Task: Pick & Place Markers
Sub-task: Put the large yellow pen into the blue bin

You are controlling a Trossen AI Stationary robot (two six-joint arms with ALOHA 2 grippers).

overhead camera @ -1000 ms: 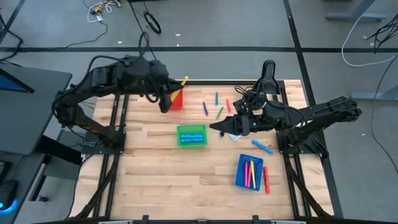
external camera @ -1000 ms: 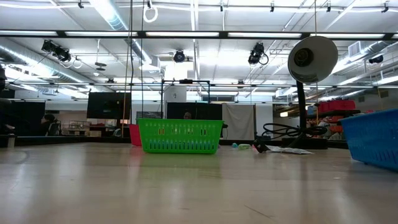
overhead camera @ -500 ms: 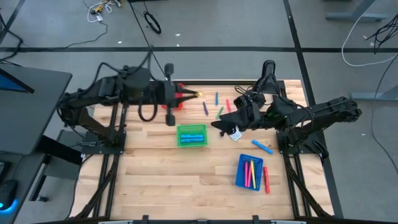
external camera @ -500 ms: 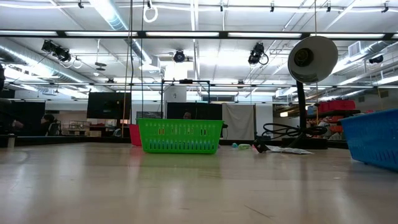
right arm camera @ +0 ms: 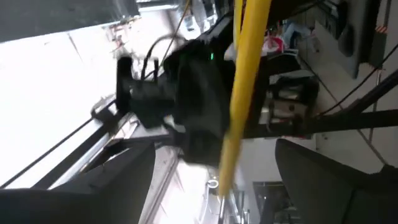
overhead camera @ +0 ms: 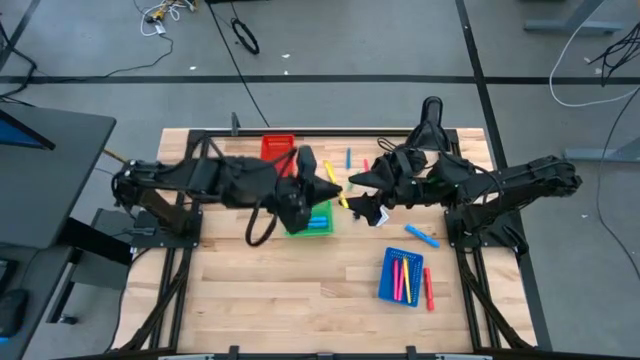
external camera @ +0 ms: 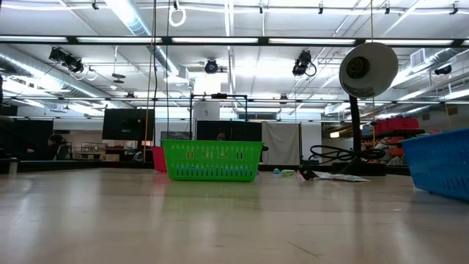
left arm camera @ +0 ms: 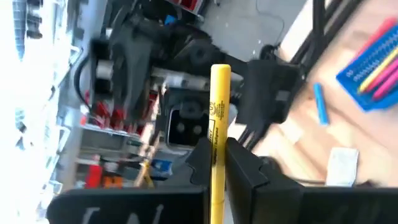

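My left gripper (overhead camera: pixel 312 178) (left arm camera: pixel 217 152) is shut on a yellow marker (overhead camera: pixel 330 173) (left arm camera: pixel 219 106), held in the air over the green tray (overhead camera: pixel 318 222). My right gripper (overhead camera: pixel 352 185) (right arm camera: pixel 214 149) faces it from the right, open. Its fingers stand on either side of the yellow marker (right arm camera: pixel 239 93) without touching it. A blue marker lies in the green tray. Several pink, red and yellow markers lie in the blue tray (overhead camera: pixel 386 285). Loose markers lie flat on the table: blue (overhead camera: pixel 348 158), red (overhead camera: pixel 366 167), blue (overhead camera: pixel 421 235), red (overhead camera: pixel 428 288). My left gripper pinches the yellow marker between its two fingers (left arm camera: pixel 244 165), by the marker's lower part (left arm camera: pixel 217 163). The fingers lie crosswise to the marker, which sticks out to the far and near sides of the fingertips, in front of my right gripper. The marker is lifted clear of the table and trays.
A red tray (overhead camera: pixel 279 146) sits at the far edge, left of centre. A white card (overhead camera: pixel 378 216) lies under my right gripper. A black lamp (overhead camera: pixel 430 115) (external camera: pixel 366 70) stands at the far right. In the low view the green tray (external camera: pixel 212 161) and blue tray (external camera: pixel 440 170) show.
My left arm has swung from over the red tray toward the right and near side, carrying the yellow marker out over the green tray and turning it to lie crosswise between the grippers. My right gripper has shifted slightly toward the far-left and now straddles the marker.
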